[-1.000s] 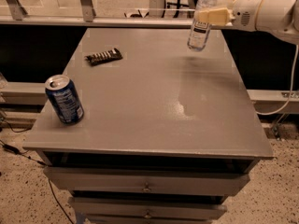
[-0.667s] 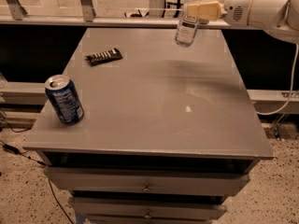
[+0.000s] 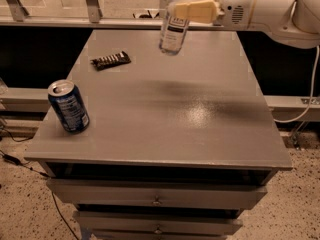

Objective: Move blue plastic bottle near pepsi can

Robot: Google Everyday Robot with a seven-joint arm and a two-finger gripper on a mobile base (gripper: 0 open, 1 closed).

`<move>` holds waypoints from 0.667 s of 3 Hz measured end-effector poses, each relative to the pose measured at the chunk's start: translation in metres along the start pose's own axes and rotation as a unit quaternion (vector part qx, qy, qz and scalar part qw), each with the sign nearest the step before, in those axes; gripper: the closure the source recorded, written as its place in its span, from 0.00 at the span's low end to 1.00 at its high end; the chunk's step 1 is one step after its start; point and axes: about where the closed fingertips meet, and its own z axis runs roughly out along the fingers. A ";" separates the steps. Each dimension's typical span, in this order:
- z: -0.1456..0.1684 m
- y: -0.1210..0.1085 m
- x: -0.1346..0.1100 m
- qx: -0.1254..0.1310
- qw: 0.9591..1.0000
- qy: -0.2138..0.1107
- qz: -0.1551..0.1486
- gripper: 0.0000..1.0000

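The blue plastic bottle is clear with a white label and hangs tilted in the air above the far middle of the grey table. My gripper is shut on the bottle's upper part; its cream fingers come in from the right with the white arm. The bottle's cap is out of view at the top edge. The pepsi can, dark blue with a silver top, stands upright near the table's front left corner, far from the bottle.
A flat dark snack bar lies at the far left of the table. A metal rail runs behind the table. Drawers sit under the tabletop. A cable hangs at the right.
My gripper has carried the bottle leftward from the table's far right corner toward the far middle, still lifted. The can and snack bar have not moved.
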 end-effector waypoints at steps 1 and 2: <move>0.024 0.063 0.016 -0.060 0.998 0.010 0.019 1.00; 0.039 0.092 0.029 -0.089 0.995 0.018 0.030 1.00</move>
